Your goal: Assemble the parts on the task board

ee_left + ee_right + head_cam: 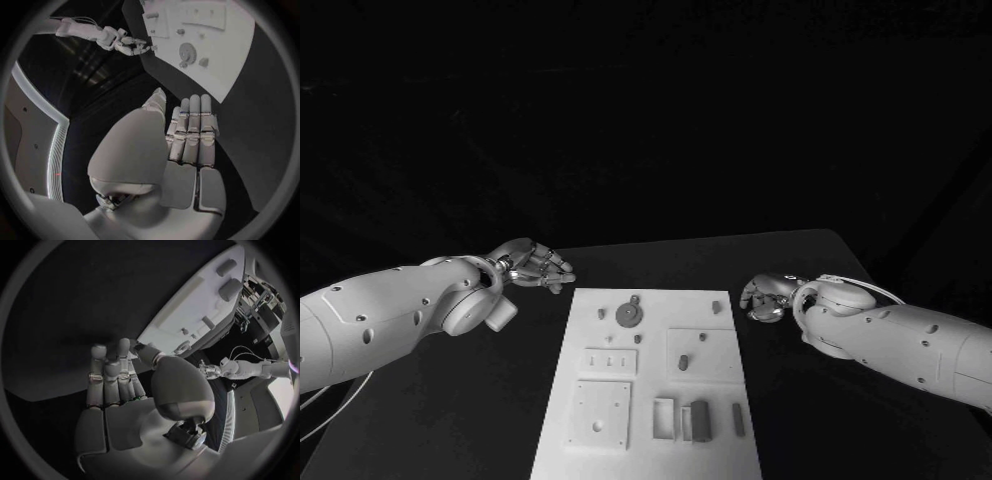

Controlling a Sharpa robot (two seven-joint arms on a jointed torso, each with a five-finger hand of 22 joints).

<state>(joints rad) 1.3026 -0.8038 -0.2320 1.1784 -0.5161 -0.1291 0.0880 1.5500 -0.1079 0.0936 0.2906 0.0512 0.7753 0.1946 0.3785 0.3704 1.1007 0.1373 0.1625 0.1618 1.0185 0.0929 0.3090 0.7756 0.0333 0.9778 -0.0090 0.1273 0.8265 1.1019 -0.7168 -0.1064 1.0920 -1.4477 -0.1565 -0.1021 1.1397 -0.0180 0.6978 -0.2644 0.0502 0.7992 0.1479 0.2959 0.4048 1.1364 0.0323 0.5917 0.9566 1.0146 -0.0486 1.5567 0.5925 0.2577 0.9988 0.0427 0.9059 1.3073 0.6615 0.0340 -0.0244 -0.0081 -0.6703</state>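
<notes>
In the head view, the white board (653, 385) lies in the middle of the black table (805, 270). Grey parts lie on it, among them a round disc (629, 314) near its far end. The left hand (531, 265) is beside the board's far left corner and the right hand (764, 297) beside its right edge; both hold nothing.

In the left wrist view, the left hand (187, 137) has straight fingers, apart from the board (212, 45).

In the right wrist view, the right hand (115, 375) is empty, fingers extended, near the board (187, 310).

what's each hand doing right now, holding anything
Left hand: open, holds nothing, beside the task board.
Right hand: open, holds nothing, at the board's other side.
</notes>
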